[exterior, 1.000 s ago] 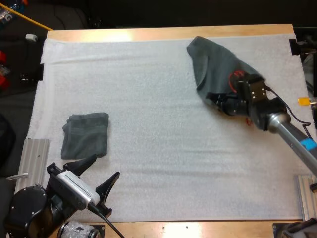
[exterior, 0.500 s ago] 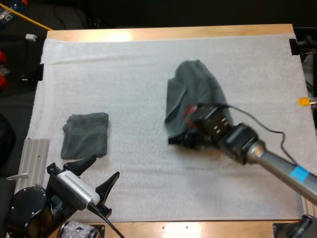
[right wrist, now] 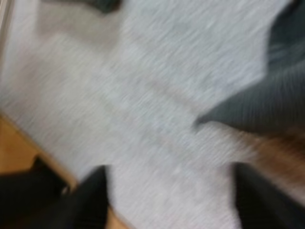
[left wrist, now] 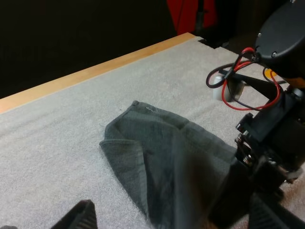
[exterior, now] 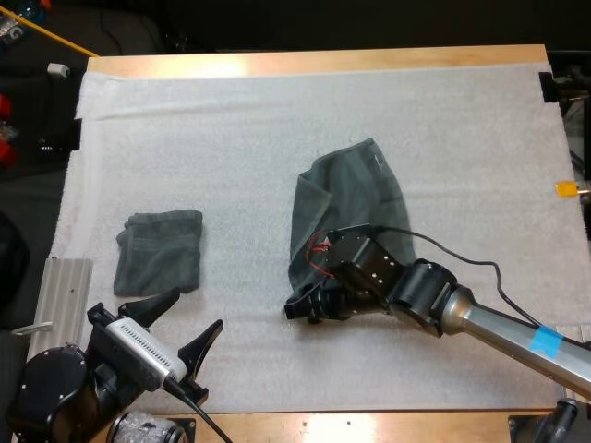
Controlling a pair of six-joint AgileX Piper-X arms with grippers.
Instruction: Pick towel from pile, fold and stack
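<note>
The loose towel (exterior: 355, 198) lies in the middle of the mat (exterior: 277, 120), one side doubled over. The right hand (exterior: 307, 311), fingers spread at its edge toward the mat's front, could pinch both layers and fold it crooked. The left hand (exterior: 198, 309) sits spread at the mat's front corner.

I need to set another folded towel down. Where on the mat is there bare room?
Bare mat lies between the folded towel and the loose towel, and along the far edge. Crowded: the right gripper at the loose towel's near edge, the left gripper on the folded towel's near side.
</note>
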